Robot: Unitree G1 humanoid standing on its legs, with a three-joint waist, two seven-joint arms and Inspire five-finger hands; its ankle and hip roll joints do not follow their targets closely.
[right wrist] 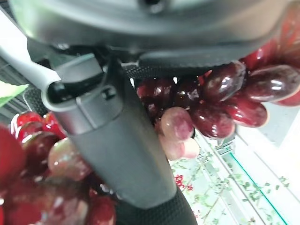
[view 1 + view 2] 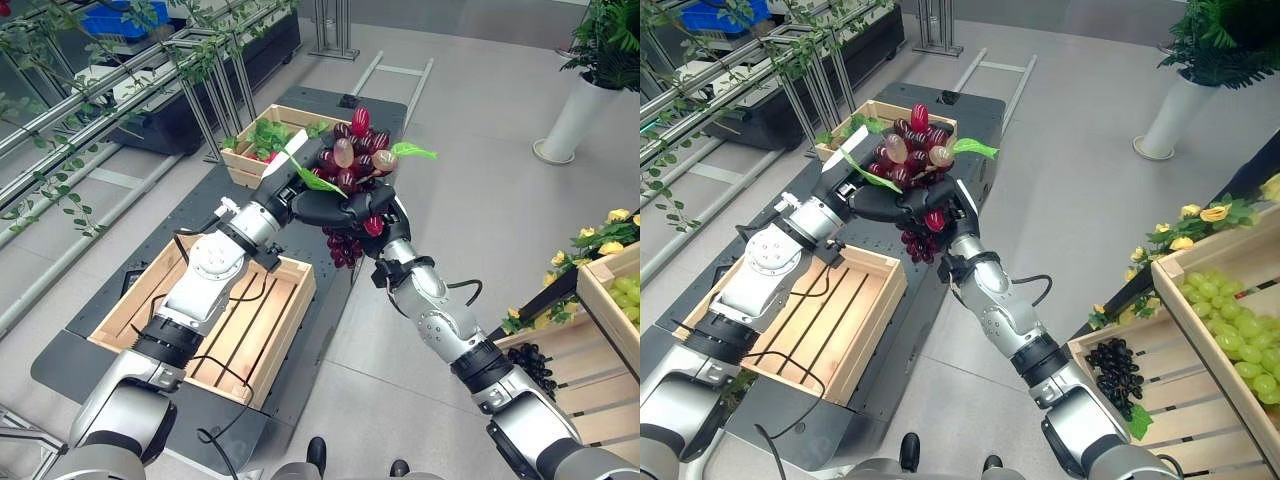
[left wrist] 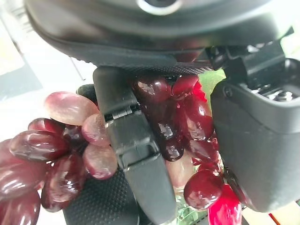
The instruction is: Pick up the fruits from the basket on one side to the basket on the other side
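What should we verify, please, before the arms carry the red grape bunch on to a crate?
1. Hold on the red grape bunch: left hand and right hand both have fingers round it. Ok.
2. Bunch clear of surfaces: it hangs in the air above the dark platform. Ok.
3. Loose parts: grapes dangle below the hands and the green leaf sticks out; whether they hold firm, cannot tell.
4. Landing room: the empty wooden crate by the left arm has a bare slatted floor. Ok.
5. Far crate: already holds leafy items. Not ok as a free spot.
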